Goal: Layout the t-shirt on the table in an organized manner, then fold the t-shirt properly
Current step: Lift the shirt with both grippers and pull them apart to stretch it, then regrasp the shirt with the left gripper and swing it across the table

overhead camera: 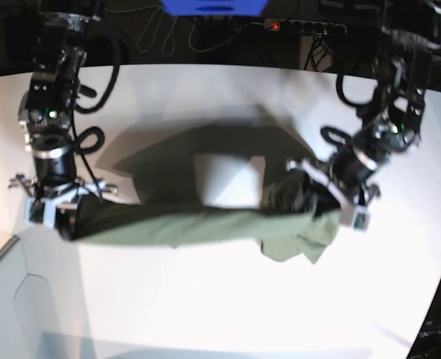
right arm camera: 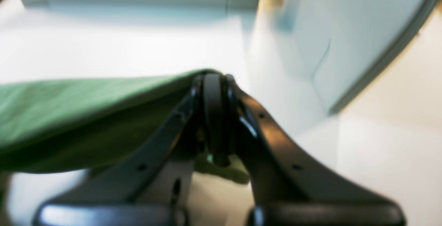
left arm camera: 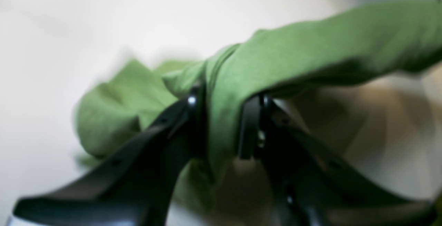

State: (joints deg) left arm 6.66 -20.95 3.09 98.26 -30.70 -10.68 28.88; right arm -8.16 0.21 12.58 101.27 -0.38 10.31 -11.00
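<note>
The olive-green t-shirt (overhead camera: 190, 224) hangs stretched as a long band above the white table (overhead camera: 205, 307), and its shadow falls on the tabletop behind it. My right gripper (overhead camera: 60, 217) holds its end at the left of the base view. In the right wrist view that gripper (right arm camera: 215, 81) is shut on the t-shirt's (right arm camera: 69, 115) edge. My left gripper (overhead camera: 321, 196) has the bunched other end, with loose cloth sagging below it. In the left wrist view its (left arm camera: 224, 98) fingers stand slightly apart, and a thick fold of the t-shirt (left arm camera: 310, 46) fills the gap.
The table's curved edge (overhead camera: 4, 254) runs along the lower left. Behind the table lie a power strip (overhead camera: 303, 26), black cables (overhead camera: 161, 37) and a blue object (overhead camera: 213, 6). A pale panel with a grey rim (right arm camera: 380, 63) shows in the right wrist view.
</note>
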